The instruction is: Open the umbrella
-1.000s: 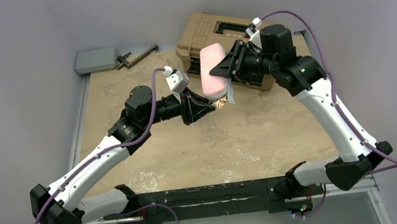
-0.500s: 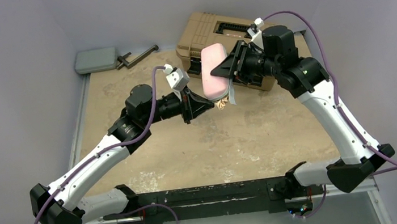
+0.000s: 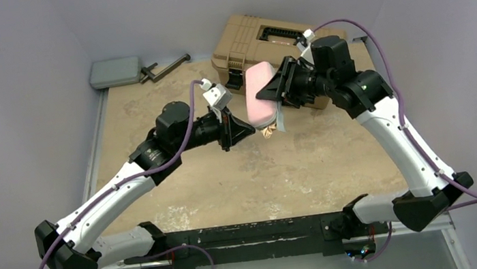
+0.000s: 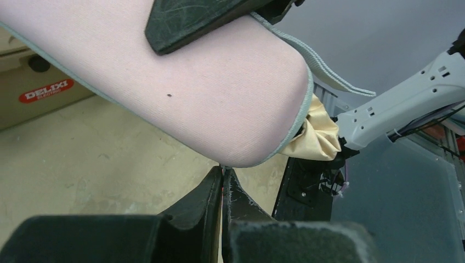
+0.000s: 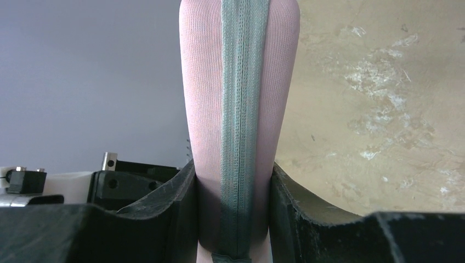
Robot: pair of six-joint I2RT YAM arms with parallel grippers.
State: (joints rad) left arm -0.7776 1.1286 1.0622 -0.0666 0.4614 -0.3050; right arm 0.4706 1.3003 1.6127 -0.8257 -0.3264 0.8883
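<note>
A pink pouch with a grey zipper strip hangs above the table, and my right gripper is shut on its sides. The umbrella shows only as crumpled beige fabric poking from the pouch's lower end; its shaft and handle are hidden. My left gripper is at that lower end. Its jaws are pressed together, pinching a tiny tab on the pouch's grey edge trim.
A tan toolbox stands at the back, right behind the pouch, with its red label well away from my left fingers. A grey flat case and a black clamp lie at the back left. A loose grey strap trails off the pouch.
My left gripper has shut at the pouch's lower end. The right gripper has lowered and tilted the pouch toward it.
</note>
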